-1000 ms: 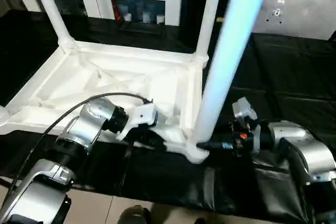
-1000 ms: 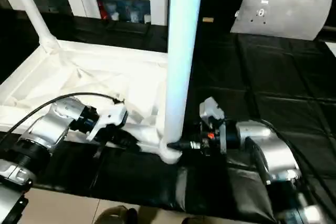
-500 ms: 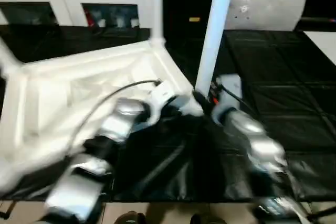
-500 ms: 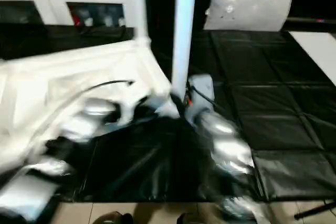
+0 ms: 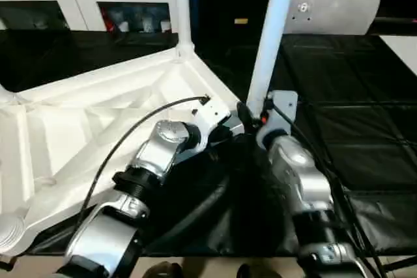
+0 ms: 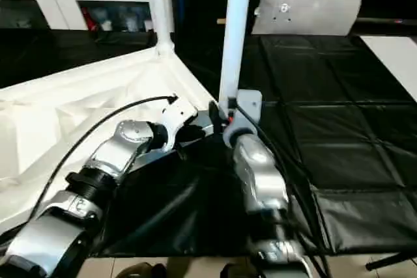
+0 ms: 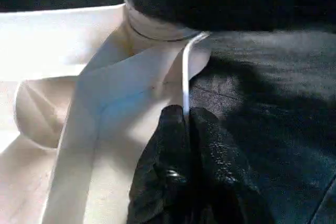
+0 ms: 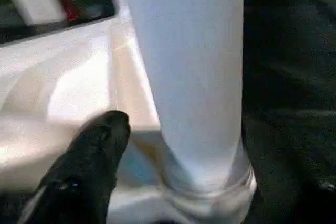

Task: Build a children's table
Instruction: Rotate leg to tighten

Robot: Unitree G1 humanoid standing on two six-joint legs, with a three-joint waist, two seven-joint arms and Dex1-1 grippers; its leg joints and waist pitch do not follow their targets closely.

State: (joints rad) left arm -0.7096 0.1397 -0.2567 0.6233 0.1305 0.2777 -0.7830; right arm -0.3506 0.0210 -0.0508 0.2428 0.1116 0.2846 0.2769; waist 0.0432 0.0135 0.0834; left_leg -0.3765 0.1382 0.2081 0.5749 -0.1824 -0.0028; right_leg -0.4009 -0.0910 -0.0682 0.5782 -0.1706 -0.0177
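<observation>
The white table top (image 5: 98, 122) lies upside down on the black mat, ribs up. A white leg (image 5: 272, 37) stands upright in the corner socket (image 8: 210, 192) nearest my grippers, and a second leg (image 5: 182, 8) stands in the far corner. My left gripper (image 7: 185, 116) is shut on the thin rim of the top, right beside that near socket. My right gripper (image 5: 250, 112) sits at the base of the near leg, on the side away from the left one. An empty round socket (image 5: 10, 232) shows at the top's near left corner.
The black mat-covered workbench (image 5: 352, 141) stretches to the right, with its front edge close to me. A grey cushion (image 5: 339, 1) lies at the back right. White cabinets (image 5: 98, 4) stand behind the bench. My left arm's black cable (image 5: 124, 141) loops over the table top.
The table top has turned, and its near corner with the leg has swung away from the mat's front edge. Both arms now reach forward to it. The view has shifted too.
</observation>
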